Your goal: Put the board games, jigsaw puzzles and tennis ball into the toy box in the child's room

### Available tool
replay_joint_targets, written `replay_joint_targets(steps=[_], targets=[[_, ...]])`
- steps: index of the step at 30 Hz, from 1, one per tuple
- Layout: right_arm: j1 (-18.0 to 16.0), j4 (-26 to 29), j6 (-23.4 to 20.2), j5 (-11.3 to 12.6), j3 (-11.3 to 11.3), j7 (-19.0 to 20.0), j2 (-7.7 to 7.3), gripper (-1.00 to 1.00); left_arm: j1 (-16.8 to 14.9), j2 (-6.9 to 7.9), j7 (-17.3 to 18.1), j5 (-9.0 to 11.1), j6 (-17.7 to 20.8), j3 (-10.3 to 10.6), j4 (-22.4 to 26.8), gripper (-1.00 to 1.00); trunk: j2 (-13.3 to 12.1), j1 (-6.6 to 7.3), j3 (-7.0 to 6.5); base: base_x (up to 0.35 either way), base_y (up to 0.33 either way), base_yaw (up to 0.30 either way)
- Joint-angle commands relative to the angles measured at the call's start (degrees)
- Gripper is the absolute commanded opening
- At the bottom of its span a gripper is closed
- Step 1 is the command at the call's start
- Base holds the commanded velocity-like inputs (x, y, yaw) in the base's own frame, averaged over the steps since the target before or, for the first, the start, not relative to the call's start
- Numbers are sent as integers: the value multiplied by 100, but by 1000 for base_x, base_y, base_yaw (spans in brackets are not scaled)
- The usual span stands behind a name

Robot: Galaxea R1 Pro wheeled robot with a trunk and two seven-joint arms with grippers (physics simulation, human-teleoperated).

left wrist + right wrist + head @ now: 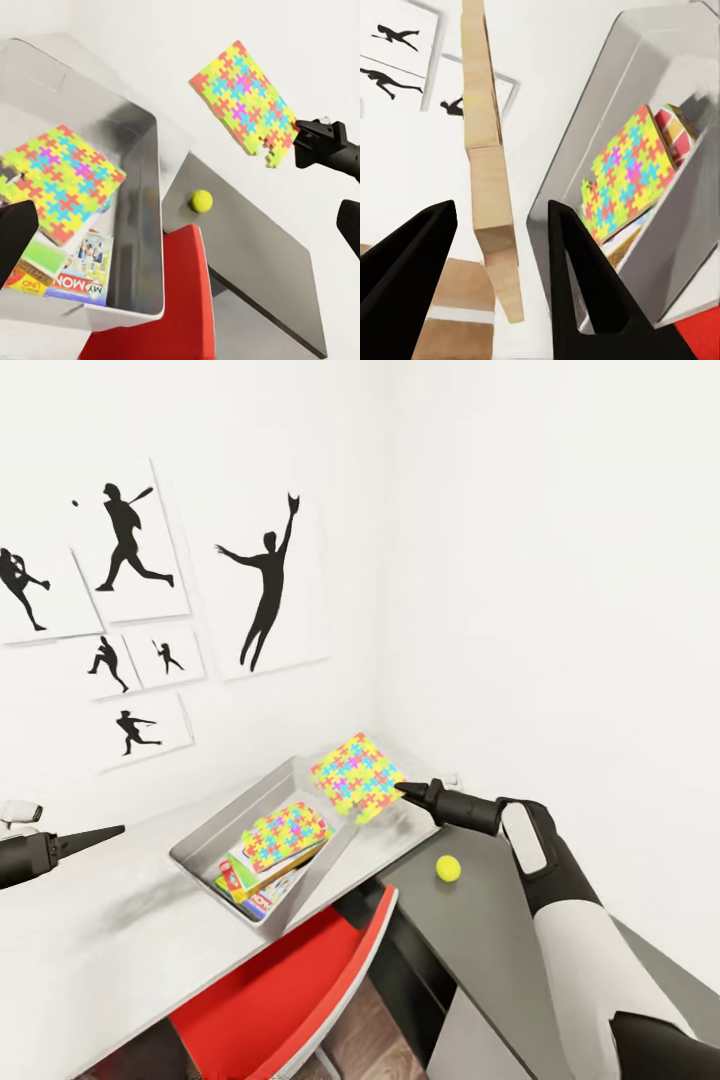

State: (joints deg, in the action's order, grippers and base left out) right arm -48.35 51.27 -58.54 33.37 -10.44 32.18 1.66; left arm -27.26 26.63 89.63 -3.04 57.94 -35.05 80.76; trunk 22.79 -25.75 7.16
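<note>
Above the far rim of the toy box (205, 840), my right end effector (402, 789) holds the second jigsaw puzzle (357, 775) by one edge, tilted and clear of the surface (90, 950); in the right wrist view the sheet stands edge-on between the fingers, contact unclear. The first jigsaw puzzle (285, 833) lies atop the board games (250, 885) in the bin. Next: carry inward, release. The tennis ball (448, 868) remains on the dark section. My left end effector (105, 832), fingers wide apart, idles.

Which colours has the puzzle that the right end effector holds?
The held jigsaw puzzle shows interlocking yellow, cyan, pink and orange pieces, clearest in the left wrist view, gripped by the right end effector.
</note>
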Motion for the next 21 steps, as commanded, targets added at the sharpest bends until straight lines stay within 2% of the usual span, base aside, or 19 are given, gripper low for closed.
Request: replay_joint_targets(steps=[1, 21], targets=[[-10, -3, -34, -32, -26, 41, 22, -100, -8, 0, 37, -32, 60, -2, 2, 100, 13, -3, 13, 0, 0, 291], [-22, -20, -34, -32, -29, 28, 56, -100, -8, -12, 37, 7, 60, 13, -39, 100, 13, -3, 13, 0, 0, 291]])
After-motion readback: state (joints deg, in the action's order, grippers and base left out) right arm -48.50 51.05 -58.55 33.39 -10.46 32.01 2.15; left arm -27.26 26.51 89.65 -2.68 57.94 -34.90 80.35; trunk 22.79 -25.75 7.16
